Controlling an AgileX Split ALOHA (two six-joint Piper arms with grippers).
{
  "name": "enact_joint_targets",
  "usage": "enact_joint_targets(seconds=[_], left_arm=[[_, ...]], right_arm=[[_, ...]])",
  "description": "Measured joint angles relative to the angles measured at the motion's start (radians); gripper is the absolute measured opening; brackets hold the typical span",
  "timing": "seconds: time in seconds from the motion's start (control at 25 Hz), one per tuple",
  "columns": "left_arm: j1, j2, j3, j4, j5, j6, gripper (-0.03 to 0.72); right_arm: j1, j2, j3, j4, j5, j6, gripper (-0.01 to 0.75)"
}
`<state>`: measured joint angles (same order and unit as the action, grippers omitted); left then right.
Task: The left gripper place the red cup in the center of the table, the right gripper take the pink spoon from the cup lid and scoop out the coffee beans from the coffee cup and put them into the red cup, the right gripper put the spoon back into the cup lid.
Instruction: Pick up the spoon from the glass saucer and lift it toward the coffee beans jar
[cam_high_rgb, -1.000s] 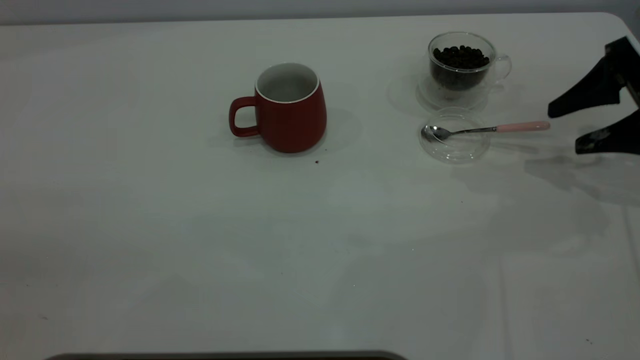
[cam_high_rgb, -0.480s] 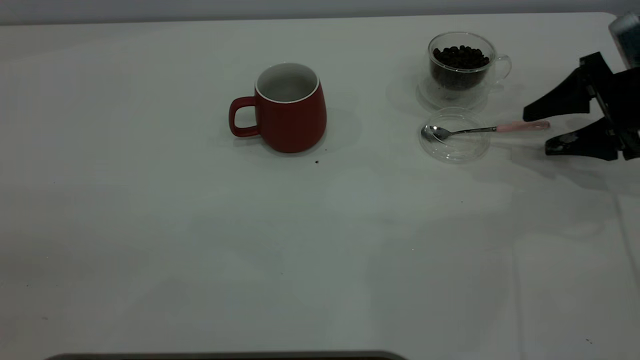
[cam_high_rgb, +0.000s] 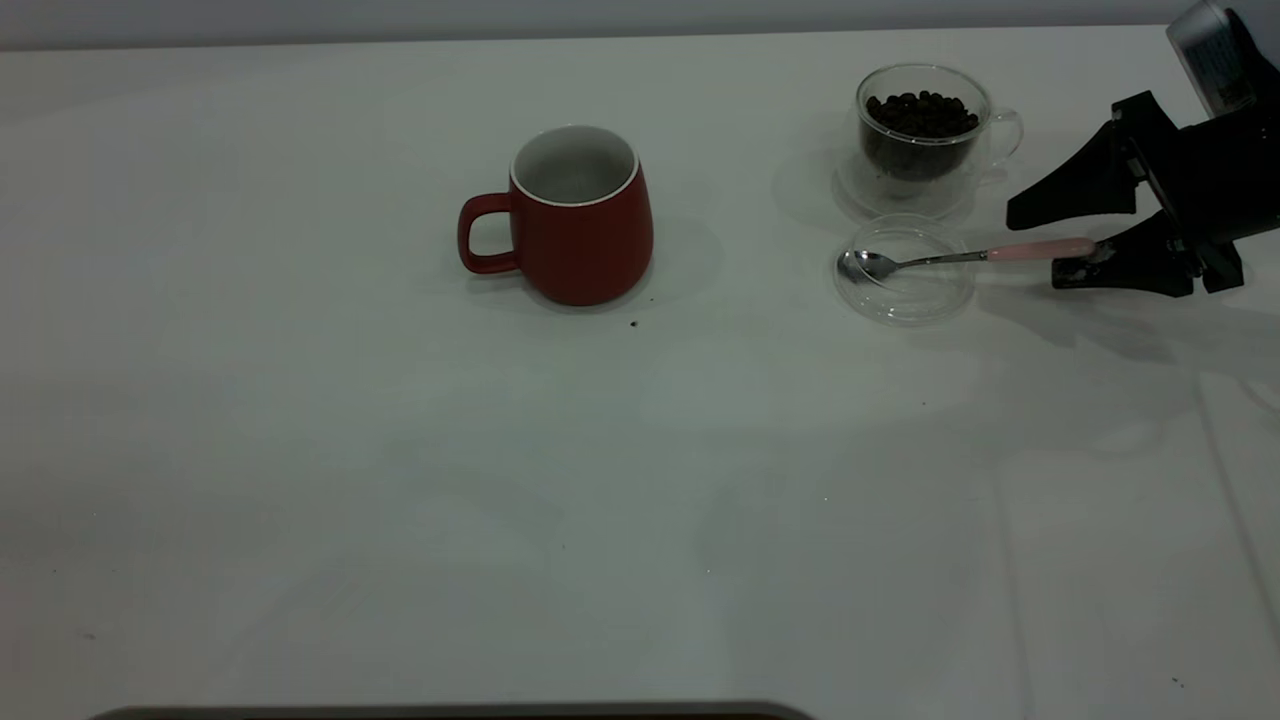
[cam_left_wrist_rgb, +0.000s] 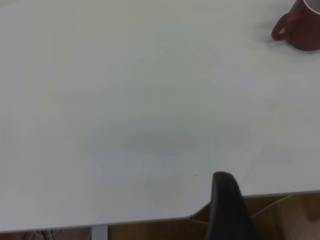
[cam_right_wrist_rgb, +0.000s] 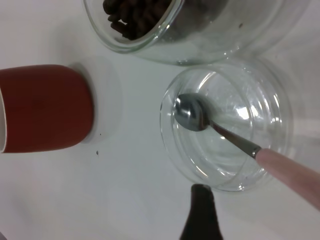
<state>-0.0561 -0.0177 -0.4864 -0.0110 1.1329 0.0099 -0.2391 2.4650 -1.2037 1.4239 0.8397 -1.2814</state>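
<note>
Red cup (cam_high_rgb: 575, 214) upright at table (cam_high_rgb: 400, 480) centre, handle left. At far right we see right gripper (cam_high_rgb: 1041, 244) spread wide, fingers straddling pink spoon (cam_high_rgb: 1038, 250) handle end — near finger (cam_high_rgb: 1120, 268) touching or just beside it, we cannot tell. Spoon bowl rests in clear cup lid (cam_high_rgb: 905, 290), just near of coffee cup (cam_high_rgb: 925, 135) full of beans. Left gripper (cam_left_wrist_rgb: 227, 210) parked beyond near-left table edge; its opening we cannot tell.
</note>
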Motion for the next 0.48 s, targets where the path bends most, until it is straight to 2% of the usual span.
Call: enact_joint_targets(seconds=[0.2,0.48], left_arm=[[0.0,0.0,0.0,0.0,0.0,0.0,0.492],[0.0,0.0,0.0,0.0,0.0,0.0,0.492]], right_arm=[[0.001,0.0,0.0,-0.007,0.016,0.0,0.541],[0.001,0.0,0.0,-0.041,0.022,-0.011,0.26]])
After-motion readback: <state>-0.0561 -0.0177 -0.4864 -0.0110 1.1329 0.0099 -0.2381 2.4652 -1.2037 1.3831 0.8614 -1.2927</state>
